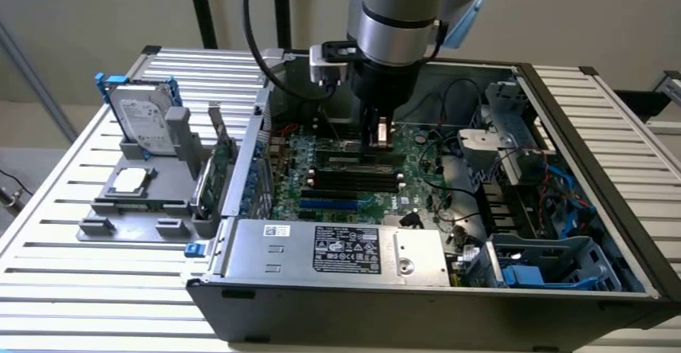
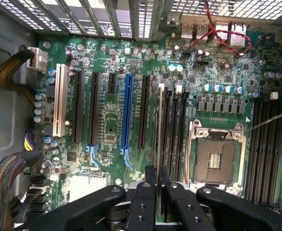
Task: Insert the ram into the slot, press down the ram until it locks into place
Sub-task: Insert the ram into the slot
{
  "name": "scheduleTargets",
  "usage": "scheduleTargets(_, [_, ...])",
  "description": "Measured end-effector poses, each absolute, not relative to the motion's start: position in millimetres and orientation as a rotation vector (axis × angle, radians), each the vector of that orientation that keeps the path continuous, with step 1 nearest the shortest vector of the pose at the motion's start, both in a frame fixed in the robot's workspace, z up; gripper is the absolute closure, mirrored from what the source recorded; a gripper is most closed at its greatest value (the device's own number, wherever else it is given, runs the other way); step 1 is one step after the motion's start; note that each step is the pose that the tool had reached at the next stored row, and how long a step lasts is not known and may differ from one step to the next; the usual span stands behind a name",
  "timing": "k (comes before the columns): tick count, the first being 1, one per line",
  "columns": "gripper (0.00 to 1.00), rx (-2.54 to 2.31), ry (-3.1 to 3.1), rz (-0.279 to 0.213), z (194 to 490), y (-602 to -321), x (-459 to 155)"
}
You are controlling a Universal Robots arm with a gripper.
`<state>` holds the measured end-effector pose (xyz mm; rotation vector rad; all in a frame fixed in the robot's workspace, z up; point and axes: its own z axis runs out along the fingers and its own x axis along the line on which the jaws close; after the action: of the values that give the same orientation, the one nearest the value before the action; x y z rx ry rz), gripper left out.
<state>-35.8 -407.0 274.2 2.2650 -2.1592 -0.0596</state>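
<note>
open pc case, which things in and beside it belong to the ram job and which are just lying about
In the job: gripper, the ram it grips, black memory slots.
Lying about: hard drive, expansion card, power supply, CPU socket.

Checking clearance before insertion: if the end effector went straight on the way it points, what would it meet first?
Probably the ram in the end effector meets the black slots beside the CPU socket; exact slot unclear.
</note>
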Motion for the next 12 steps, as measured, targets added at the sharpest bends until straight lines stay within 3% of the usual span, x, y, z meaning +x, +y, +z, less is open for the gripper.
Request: scheduleTargets(12, [0.86, 2.276, -2.178, -0.093, 254.0, -407.0, -35.0])
